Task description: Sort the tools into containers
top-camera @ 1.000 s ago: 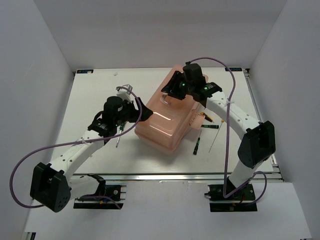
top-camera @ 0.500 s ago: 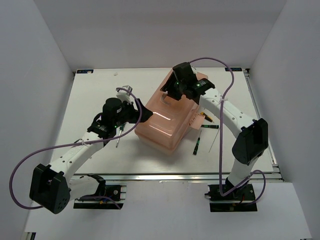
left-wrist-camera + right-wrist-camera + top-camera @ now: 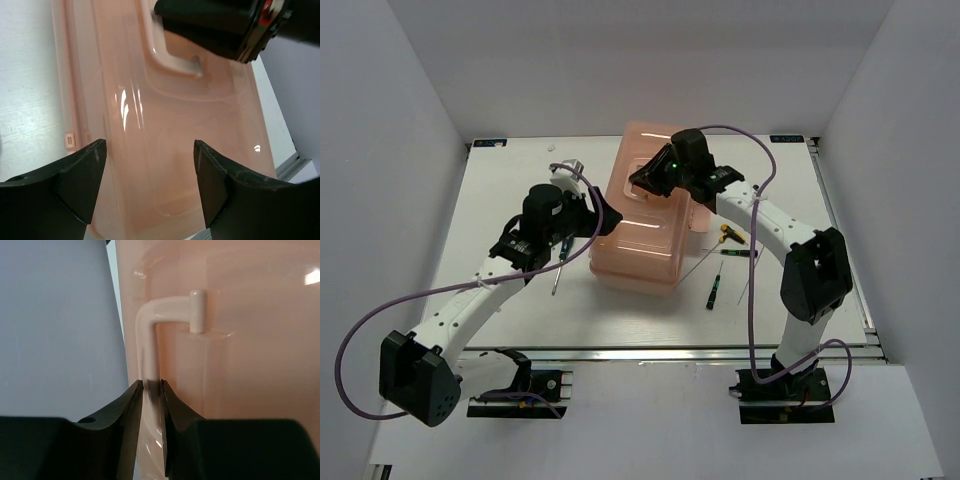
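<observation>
Swung round since a second ago, the salmon-pink toolbox (image 3: 645, 235) now lies squarer to us and further left, and the right arm has reached across with it.

At the left, one green-handled screwdriver (image 3: 558, 268) lies on the tabletop (image 3: 490, 190) beside the left arm. The left claw (image 3: 603, 215) stands with its fingers well apart, hovering at the toolbox's left flank with the lid showing between them in its wrist view; it holds nothing.

On top of the box, the right claw (image 3: 150, 390) is clamped on the pink lid handle (image 3: 150, 340).

Right of the box, near its edge, lie a yellow-black T-handled screwdriver (image 3: 727, 235) and a slim black-green screwdriver (image 3: 714, 290), with more thin tools beside them.

We judge that we are placing and opening the container; no tool is sorted yet. We cannot tell whether the lid is unlatched. Next, the left claw should brace the base while the right raises the lid.
</observation>
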`<state>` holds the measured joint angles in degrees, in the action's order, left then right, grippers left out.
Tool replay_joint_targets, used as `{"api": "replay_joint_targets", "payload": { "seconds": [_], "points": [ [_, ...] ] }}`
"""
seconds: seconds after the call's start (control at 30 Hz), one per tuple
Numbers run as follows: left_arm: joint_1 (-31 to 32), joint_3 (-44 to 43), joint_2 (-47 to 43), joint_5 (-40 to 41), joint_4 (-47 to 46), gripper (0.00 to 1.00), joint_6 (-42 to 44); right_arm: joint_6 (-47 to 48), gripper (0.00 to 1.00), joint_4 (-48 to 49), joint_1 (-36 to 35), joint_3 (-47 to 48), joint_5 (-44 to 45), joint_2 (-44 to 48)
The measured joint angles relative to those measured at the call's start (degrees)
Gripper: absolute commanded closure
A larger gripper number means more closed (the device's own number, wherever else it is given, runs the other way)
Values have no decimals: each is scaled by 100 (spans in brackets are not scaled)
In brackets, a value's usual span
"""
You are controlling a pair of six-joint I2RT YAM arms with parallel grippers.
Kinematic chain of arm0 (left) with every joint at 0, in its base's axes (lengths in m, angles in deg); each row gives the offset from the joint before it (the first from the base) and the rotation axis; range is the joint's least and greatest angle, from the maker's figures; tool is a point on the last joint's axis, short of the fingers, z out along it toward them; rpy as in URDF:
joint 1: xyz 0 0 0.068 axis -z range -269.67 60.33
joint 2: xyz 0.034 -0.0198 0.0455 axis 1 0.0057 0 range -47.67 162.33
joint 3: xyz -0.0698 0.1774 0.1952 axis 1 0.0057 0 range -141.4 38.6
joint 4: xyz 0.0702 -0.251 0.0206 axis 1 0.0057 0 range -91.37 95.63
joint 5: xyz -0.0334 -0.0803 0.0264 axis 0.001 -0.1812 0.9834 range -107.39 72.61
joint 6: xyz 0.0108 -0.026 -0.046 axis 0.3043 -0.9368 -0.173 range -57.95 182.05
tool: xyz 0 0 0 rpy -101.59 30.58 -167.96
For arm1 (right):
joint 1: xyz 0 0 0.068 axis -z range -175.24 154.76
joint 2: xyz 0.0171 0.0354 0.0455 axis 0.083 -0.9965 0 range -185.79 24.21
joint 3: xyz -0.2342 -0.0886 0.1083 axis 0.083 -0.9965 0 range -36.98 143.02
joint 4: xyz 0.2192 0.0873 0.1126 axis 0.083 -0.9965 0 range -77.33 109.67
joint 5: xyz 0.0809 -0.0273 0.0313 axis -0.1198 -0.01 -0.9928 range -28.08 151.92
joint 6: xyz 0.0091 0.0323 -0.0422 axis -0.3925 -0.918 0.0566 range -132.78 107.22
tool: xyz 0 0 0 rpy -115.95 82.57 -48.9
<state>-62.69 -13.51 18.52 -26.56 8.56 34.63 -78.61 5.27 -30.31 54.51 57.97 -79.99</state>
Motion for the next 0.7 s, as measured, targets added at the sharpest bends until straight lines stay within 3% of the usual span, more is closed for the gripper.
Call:
{"api": "replay_joint_targets", "payload": {
  "seconds": [0.27,0.7],
  "points": [
    [4,-772,415,151,15,19,304,28,77,782,111,-516,-573,162],
    [-177,-1611,1790,-13,-17,19,345,0,79,1016,249,-610,-992,164]
  ]
}}
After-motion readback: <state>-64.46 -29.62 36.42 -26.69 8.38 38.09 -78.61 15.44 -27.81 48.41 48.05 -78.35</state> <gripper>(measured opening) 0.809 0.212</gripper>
